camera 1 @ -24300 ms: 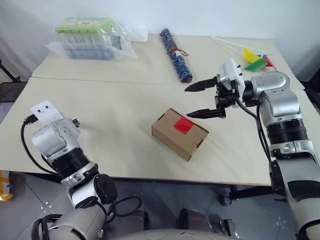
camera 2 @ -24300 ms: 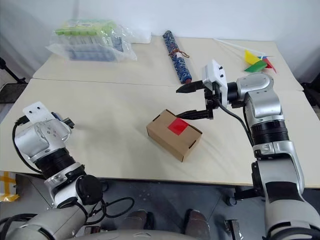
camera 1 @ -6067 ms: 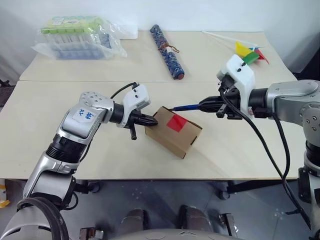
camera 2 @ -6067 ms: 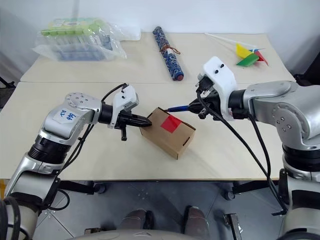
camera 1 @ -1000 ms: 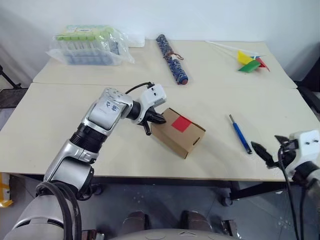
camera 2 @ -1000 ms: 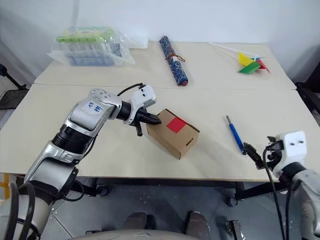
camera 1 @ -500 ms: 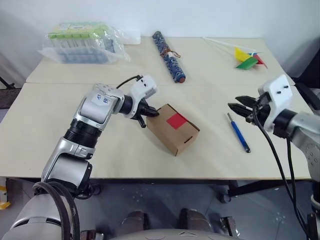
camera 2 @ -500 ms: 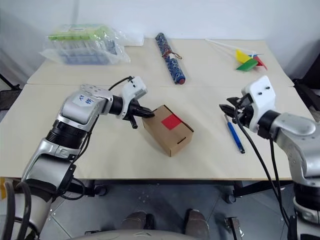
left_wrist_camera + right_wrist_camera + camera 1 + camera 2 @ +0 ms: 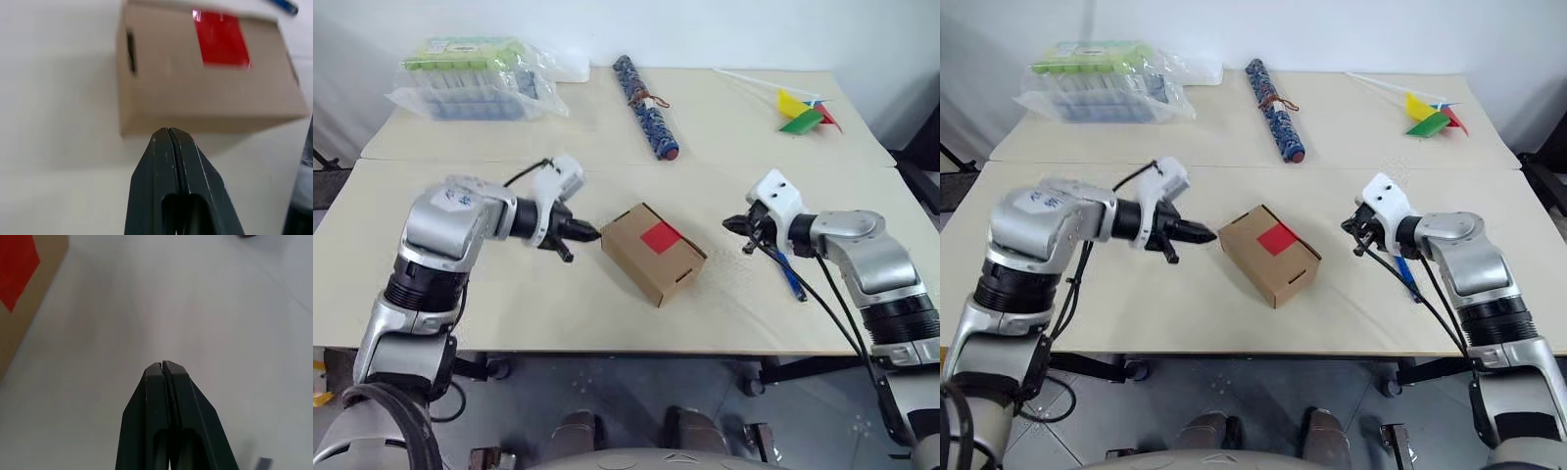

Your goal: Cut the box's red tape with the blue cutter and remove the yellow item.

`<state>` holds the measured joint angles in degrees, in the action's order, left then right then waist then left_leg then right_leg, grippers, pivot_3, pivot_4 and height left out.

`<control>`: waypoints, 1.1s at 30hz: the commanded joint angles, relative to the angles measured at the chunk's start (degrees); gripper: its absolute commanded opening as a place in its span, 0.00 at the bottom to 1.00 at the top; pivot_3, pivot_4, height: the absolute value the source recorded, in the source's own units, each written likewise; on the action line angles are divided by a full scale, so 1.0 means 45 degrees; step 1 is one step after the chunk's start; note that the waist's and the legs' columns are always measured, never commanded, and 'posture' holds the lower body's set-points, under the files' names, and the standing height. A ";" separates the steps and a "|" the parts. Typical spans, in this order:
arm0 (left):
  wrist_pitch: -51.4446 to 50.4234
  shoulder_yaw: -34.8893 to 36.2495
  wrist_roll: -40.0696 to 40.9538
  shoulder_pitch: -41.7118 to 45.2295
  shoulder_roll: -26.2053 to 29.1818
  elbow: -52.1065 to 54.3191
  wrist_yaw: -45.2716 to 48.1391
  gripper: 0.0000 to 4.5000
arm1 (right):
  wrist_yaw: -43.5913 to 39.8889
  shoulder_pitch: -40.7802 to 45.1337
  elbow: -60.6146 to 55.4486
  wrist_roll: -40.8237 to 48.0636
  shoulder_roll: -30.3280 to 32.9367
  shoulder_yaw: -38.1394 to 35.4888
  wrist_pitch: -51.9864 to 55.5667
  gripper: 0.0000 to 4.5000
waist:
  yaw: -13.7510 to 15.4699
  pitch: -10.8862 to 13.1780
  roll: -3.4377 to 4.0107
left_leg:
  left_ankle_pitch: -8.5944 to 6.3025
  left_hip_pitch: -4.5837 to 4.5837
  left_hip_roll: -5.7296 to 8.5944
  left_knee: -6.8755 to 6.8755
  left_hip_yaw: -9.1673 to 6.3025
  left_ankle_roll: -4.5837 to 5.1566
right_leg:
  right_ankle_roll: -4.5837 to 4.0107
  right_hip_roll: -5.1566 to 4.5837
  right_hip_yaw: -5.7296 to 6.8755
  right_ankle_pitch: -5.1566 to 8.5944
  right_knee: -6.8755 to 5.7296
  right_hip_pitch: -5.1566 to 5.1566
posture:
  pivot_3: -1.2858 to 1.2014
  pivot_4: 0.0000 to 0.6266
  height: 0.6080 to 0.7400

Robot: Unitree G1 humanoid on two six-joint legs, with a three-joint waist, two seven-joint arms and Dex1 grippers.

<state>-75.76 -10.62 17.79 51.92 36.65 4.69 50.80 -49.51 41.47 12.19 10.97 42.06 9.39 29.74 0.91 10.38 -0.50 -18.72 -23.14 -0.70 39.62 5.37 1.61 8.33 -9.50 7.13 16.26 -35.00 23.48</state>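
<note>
From the left eye view, we are seeing the right gripper now sitting over the table between the box and the cutter, where a second ago it was hanging farther right over the table with its fingers spread; now they are clenched on nothing. The left gripper, also clenched and empty, is pointing at the box's left end just apart from it, having pulled back from the contact it had a second ago. The box is lying askew near the middle of the front table, flaps closed, tape on top; the cutter is lying flat on the table to the right, partly hidden by the right arm. Open tabletop is lying in front of the box up to the front edge, and more between the box and the right gripper. In the right eye view, the roll, the bagged pack and the pinwheel are lying well back, clear of both arms. In the left wrist view, the pressed-together fingers are aiming at the box's side, with the tape beyond. In the right wrist view, the shut fingers are hovering over bare table, the box's taped corner well ahead.
</note>
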 commanded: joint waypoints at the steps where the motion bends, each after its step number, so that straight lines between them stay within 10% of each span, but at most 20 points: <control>1: -0.0564 -0.0392 0.0145 -0.0531 -0.0204 0.1329 -0.0852 0.00 | -0.0237 0.0147 -0.0309 -0.0260 -0.0221 0.0103 -0.0088 0.01 | 0.0009 -0.0001 0.0000 | 0.0000 0.0000 0.0000 0.0001 -0.0001 0.0000 | 0.0000 0.0000 0.0001 0.0000 0.0000 -0.0002 | 0.52 0.24 1.00; 33: 0.4659 -0.2929 -0.1509 0.1131 -0.3474 -0.4383 -0.0933 0.00 | 0.0501 -0.2461 -0.7476 0.0909 0.0496 -0.0565 0.5189 0.01 | 0.0108 -0.0001 0.0000 | 0.0002 -0.0028 0.0006 0.0051 0.0031 -0.0005 | -0.0001 0.0003 0.0039 0.0000 -0.0007 -0.0014 | 0.52 0.24 1.00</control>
<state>-56.12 -23.48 11.06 55.82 21.74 -15.96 45.35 -47.99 30.37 -20.19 15.03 44.12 8.23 53.89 1.40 10.37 -0.50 -18.71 -23.27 -0.68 39.85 5.51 1.58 8.33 -9.48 7.32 16.26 -35.05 23.43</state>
